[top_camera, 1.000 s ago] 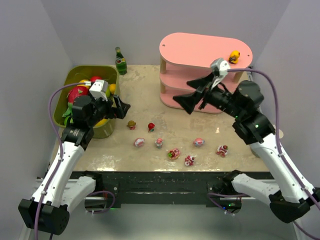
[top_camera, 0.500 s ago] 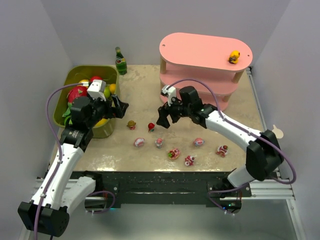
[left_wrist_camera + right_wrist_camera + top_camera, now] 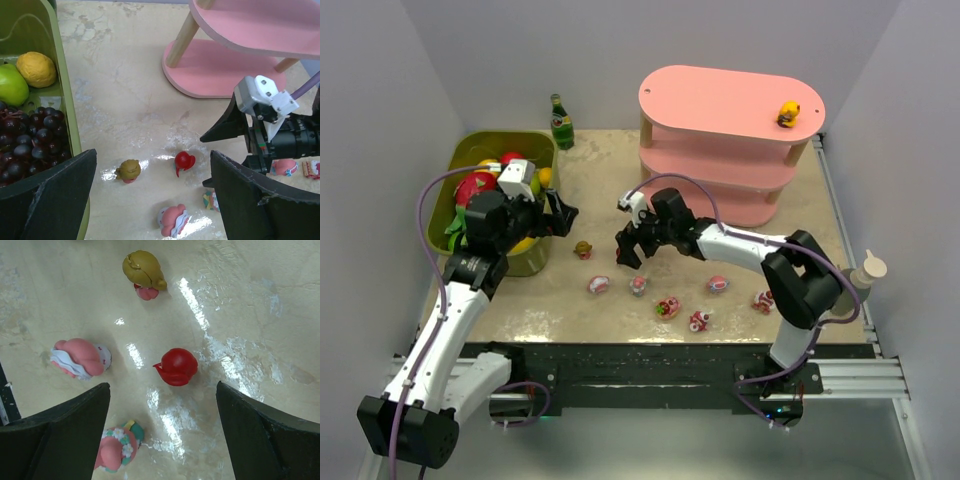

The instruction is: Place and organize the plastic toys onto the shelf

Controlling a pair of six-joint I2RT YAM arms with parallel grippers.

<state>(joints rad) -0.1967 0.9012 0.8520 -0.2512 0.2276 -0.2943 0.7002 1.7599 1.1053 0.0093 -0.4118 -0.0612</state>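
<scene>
Several tiny plastic toys lie on the table front: a brown-haired one [image 3: 583, 249], pink ones [image 3: 598, 285] [image 3: 718, 284] and others. A yellow toy [image 3: 787, 112] stands on the top board of the pink shelf [image 3: 720, 100]. My right gripper [image 3: 627, 246] is open and hangs low over a red toy [image 3: 176, 366], which lies between and just ahead of its fingers [image 3: 55, 440]. The top view hides that toy. My left gripper [image 3: 560, 214] is open and empty beside the green bin; its view shows the red toy [image 3: 184, 160], the brown toy [image 3: 128, 170] and the right gripper [image 3: 240, 131].
An olive-green bin [image 3: 470, 152] with toy fruits stands at the left; grapes [image 3: 25, 145] and a green apple [image 3: 11, 84] show in it. A green bottle [image 3: 560, 122] stands at the back. A pink-and-white toy [image 3: 80, 357] and a flowered one [image 3: 117, 450] lie close to the right fingers.
My right arm has swung from beside the shelf down and to the left, and now sits over the red toy. My left arm has barely moved.
</scene>
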